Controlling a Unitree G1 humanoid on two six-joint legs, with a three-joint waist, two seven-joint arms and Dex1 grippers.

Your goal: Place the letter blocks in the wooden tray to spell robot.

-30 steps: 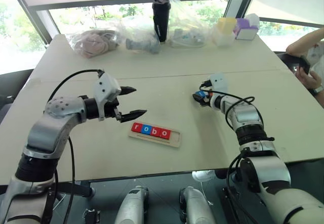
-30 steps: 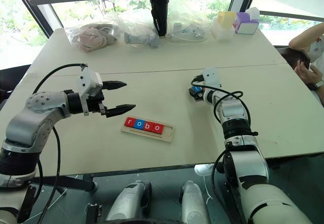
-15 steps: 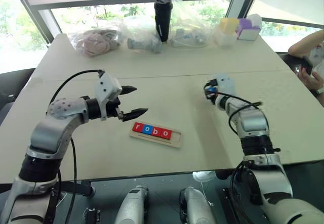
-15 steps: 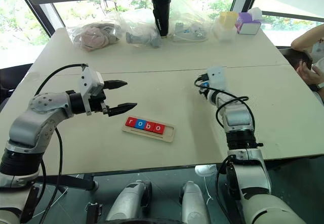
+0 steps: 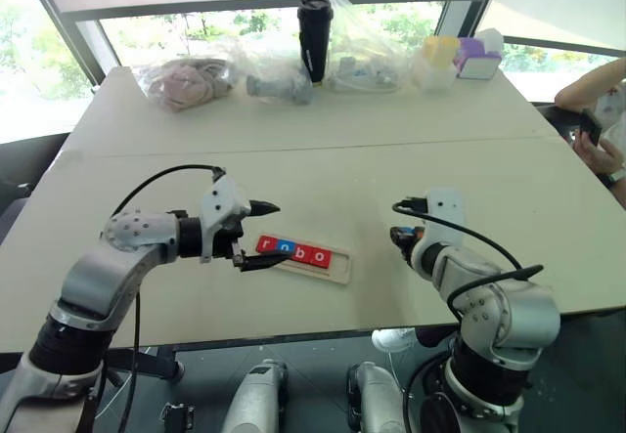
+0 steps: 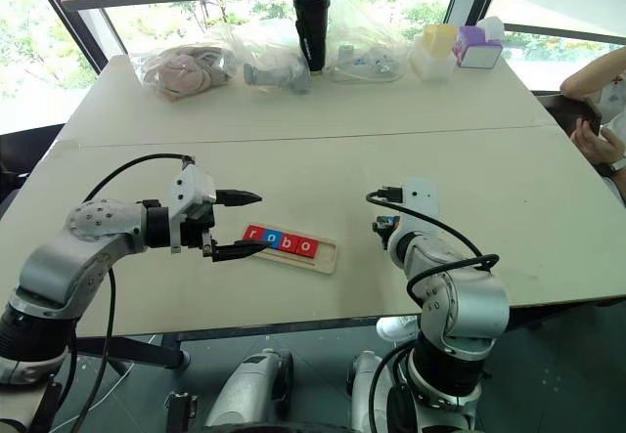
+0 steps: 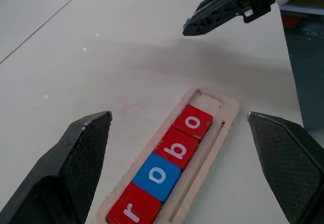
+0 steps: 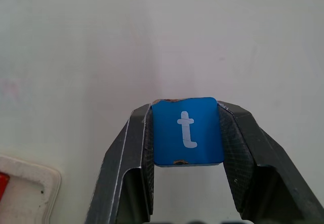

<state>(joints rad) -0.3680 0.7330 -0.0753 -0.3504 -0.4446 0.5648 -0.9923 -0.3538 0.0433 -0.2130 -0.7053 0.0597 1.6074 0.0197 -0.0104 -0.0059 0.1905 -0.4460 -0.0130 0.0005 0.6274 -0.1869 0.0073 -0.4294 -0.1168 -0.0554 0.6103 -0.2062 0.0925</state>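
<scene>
**A:** Tray (image 5: 311,261) first: where on the desk (image 5: 323,150) does it lie?

**B:** Near the front edge, about midway between the side edges and a bit toward the left one, with its long side slightly skewed to that front edge. Four tiles sit in its slot, touching one another: a red r (image 7: 130,213), a blue o (image 7: 157,176), a red b (image 7: 176,148) and a red o (image 7: 193,122). The slot's right end is bare wood.

**A:** And the fifth tile?

**B:** The blue t (image 8: 187,131) is in the right gripper (image 8: 186,133). Its two black fingers are closed flat against the tile's two opposite sides, and the white letter faces the wrist camera. That gripper is above the desk near the front edge, to the right of the tray and apart from it; a corner of the tray shows at the margin of the right wrist view.

**A:** What about the left gripper (image 5: 259,236)?

**B:** Its fingers are spread wide and hold nothing. It hangs over the tray's left end, pointing toward the right, one fingertip (image 5: 264,207) behind the tray and the other in front of it. From its wrist camera the row of tiles shows between the two fingers.

**A:** Anything else on the desk?

**B:** Along the far edge, a black tumbler (image 5: 312,36), clear plastic bags (image 5: 186,79) and small yellow and purple boxes (image 5: 458,55). A person's arm (image 5: 592,86) is at the right edge.
</scene>
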